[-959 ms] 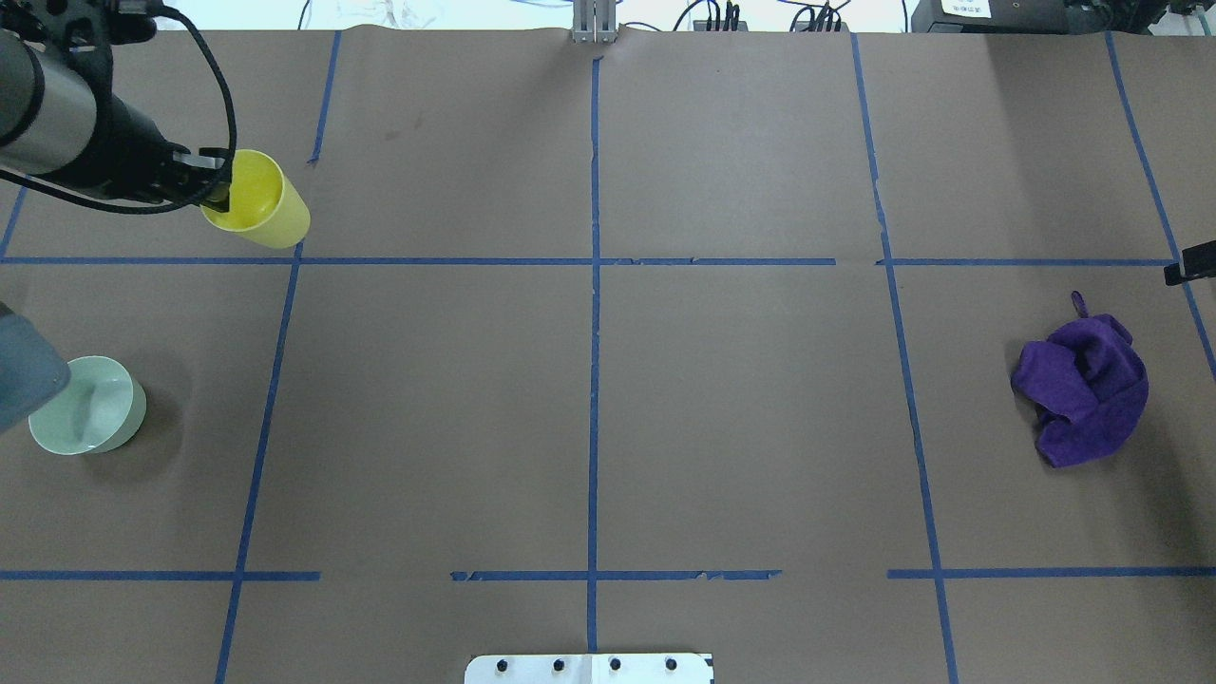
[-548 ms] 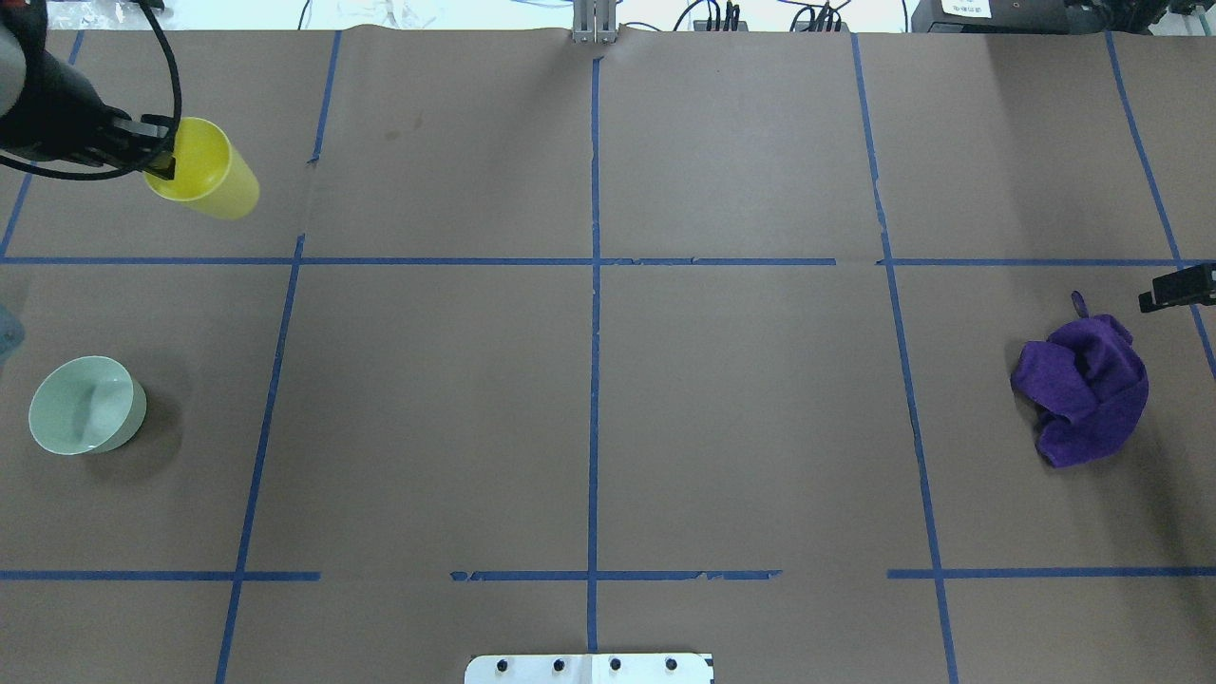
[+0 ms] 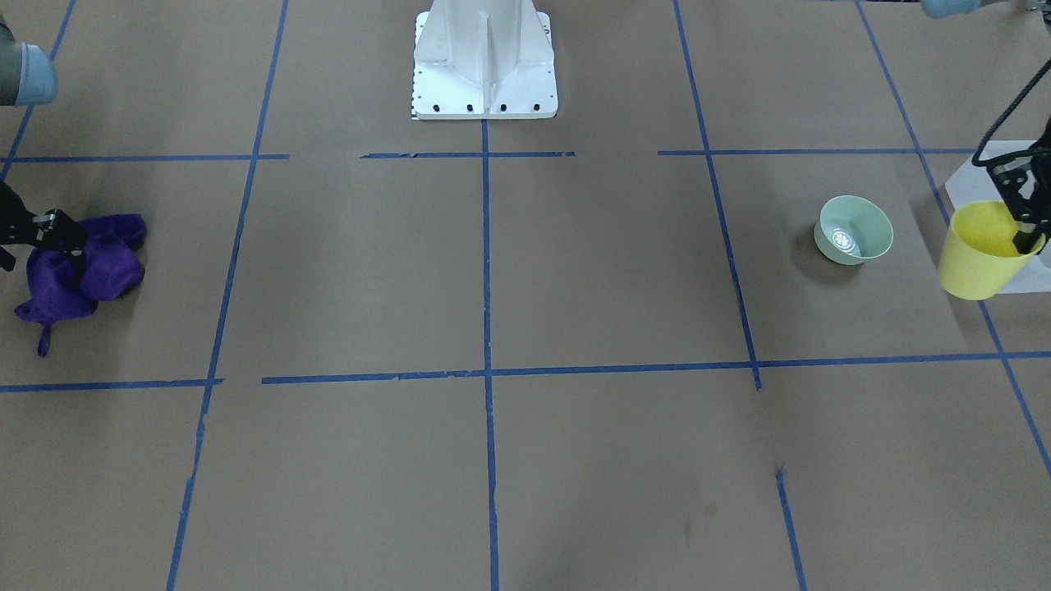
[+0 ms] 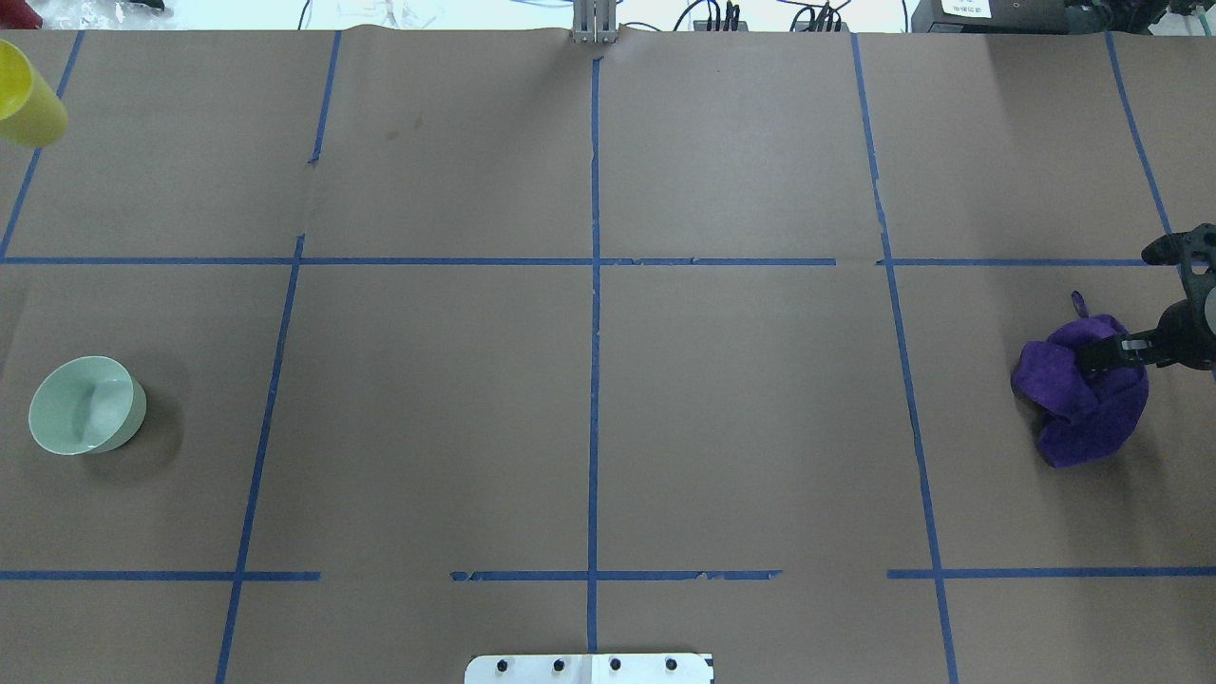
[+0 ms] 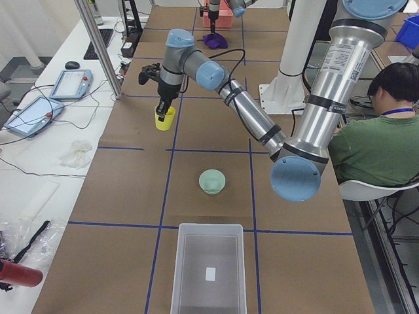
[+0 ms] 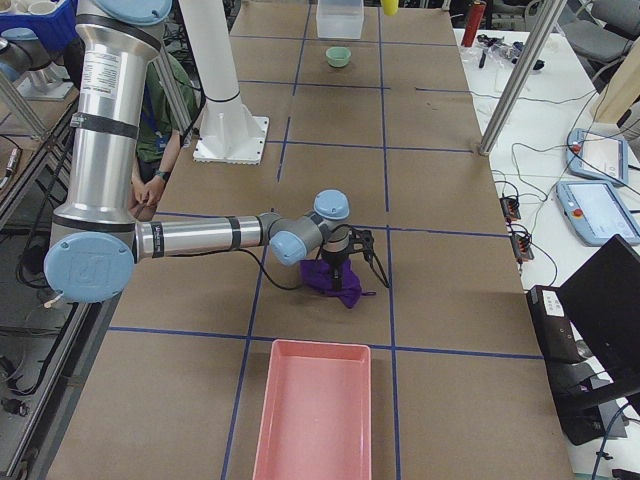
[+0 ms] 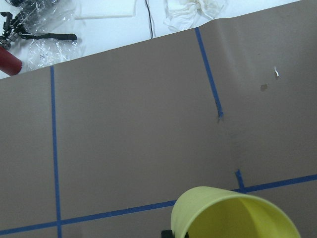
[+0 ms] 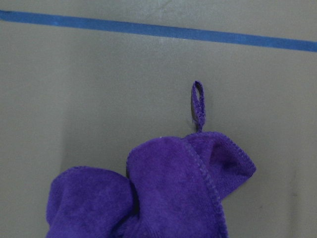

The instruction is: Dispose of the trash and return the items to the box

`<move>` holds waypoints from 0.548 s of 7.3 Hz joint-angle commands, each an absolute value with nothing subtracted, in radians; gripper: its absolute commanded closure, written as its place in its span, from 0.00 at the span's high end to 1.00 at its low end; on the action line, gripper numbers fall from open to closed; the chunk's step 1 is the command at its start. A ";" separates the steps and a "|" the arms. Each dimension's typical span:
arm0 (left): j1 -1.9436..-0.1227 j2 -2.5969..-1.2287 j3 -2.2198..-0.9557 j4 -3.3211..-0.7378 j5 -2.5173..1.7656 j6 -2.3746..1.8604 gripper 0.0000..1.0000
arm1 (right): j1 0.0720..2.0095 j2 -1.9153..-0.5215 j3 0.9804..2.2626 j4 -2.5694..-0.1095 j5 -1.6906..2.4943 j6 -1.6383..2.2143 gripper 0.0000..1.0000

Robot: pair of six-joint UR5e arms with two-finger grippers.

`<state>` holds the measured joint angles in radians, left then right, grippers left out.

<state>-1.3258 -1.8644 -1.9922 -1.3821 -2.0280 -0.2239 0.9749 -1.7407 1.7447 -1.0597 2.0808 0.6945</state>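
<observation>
My left gripper [image 3: 1026, 234] is clamped on the rim of the cup [image 3: 981, 258], held tilted in the air short of the box [image 5: 226, 252]; the bowl [image 3: 854, 230] stands on the table. On so thin a pinch, a jolt could slip the cup, or an early release drop it outside. The right gripper [image 4: 1107, 353] is at the cloth [image 4: 1078, 399]; closure I cannot tell.

A purple cloth [image 4: 1078, 408], a pink tray [image 6: 310, 415], and things at the sides.
The cloth lies bunched up on the brown table [image 4: 741, 418], its little loop sticking out. Blue tape [image 4: 594, 380] lines cross the table. The tray sits near the cloth, not touching. A person [image 5: 376, 140] in green sits beside the table. Two tablets [image 5: 69, 83] lie on a white desk.
</observation>
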 commanded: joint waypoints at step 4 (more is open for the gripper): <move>-1.583 -1.827 -1.671 -1.509 -2.071 0.211 0.00 | 0.976 -1.752 1.779 -1.061 2.095 0.686 0.00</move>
<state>-1.5180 -1.8467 -1.7574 -1.4649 -2.0436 0.1175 0.9726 -1.7452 1.7530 -1.0558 2.0853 0.6875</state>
